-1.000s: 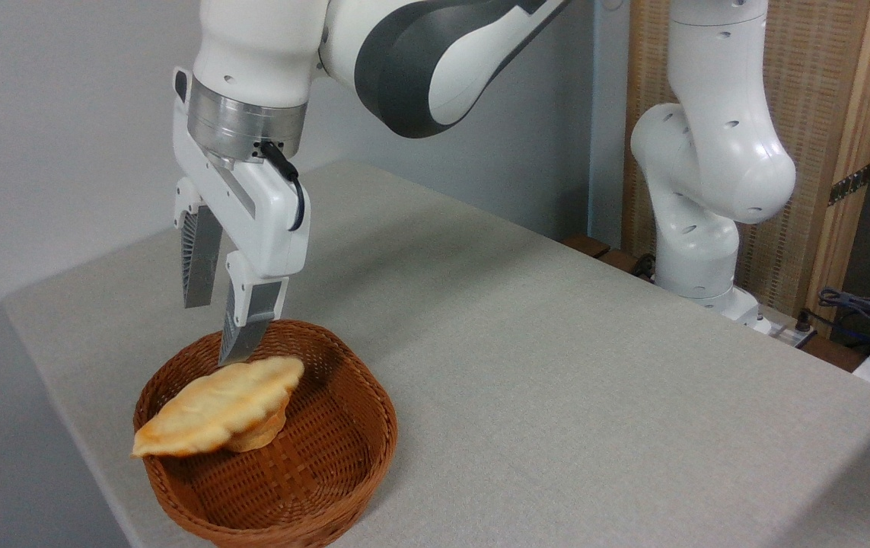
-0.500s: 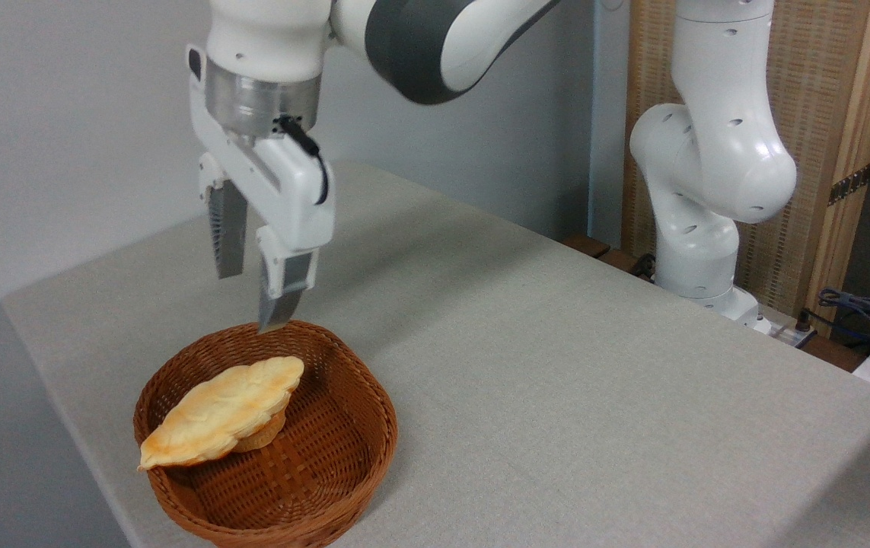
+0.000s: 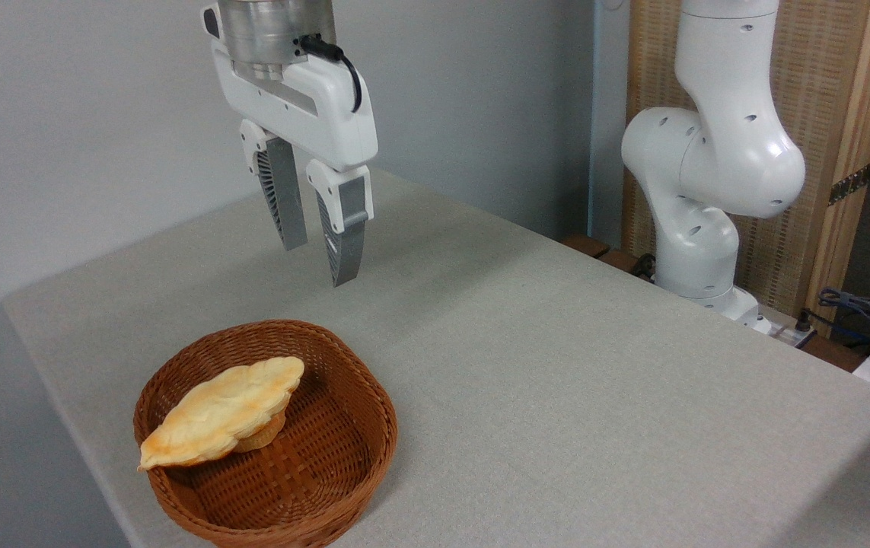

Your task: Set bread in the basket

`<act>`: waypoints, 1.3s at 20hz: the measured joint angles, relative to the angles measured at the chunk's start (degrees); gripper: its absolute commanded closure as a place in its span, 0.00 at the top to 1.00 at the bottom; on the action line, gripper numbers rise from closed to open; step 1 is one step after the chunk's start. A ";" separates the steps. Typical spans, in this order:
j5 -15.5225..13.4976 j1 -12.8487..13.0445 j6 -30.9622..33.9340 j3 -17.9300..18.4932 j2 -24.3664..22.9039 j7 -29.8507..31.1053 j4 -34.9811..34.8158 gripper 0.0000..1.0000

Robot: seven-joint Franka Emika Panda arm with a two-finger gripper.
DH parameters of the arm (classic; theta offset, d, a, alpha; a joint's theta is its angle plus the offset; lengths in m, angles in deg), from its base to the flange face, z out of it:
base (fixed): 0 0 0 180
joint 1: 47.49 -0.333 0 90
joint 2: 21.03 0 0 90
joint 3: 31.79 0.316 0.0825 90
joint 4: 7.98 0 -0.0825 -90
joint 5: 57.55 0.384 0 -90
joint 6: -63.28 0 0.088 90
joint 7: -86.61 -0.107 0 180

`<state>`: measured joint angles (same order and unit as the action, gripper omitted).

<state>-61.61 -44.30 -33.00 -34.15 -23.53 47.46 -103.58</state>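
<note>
The long pale golden bread (image 3: 221, 411) lies inside the round reddish-brown wicker basket (image 3: 362, 403), its left tip resting on the rim. It sits on top of a small orange-brown bun (image 3: 263, 438) that mostly hides beneath it. My gripper (image 3: 318, 262) hangs open well above the basket's far edge, up and to the right of the bread, with nothing between its fingers.
The basket stands near the front left corner of the grey table (image 3: 556, 365), close to the left edge. The arm's white base (image 3: 701, 221) rises at the back right, with cables (image 3: 868, 312) beyond it.
My open gripper has risen and drifted right, away from the basket. The bread settled slightly lower in the basket after the first frame and then stayed still.
</note>
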 measured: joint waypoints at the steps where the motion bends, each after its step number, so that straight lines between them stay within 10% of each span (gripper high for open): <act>1: 0.21 -0.01 0.25 -0.19 0.20 0.00 0.29 1.00; 12: 0.52 -3.82 0.43 -0.34 0.12 0.06 0.64 1.00; 26: 2.80 -1.78 0.63 1.27 -0.97 0.06 0.01 1.00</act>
<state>-58.80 -46.08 -32.37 -32.88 -24.50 47.51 -103.57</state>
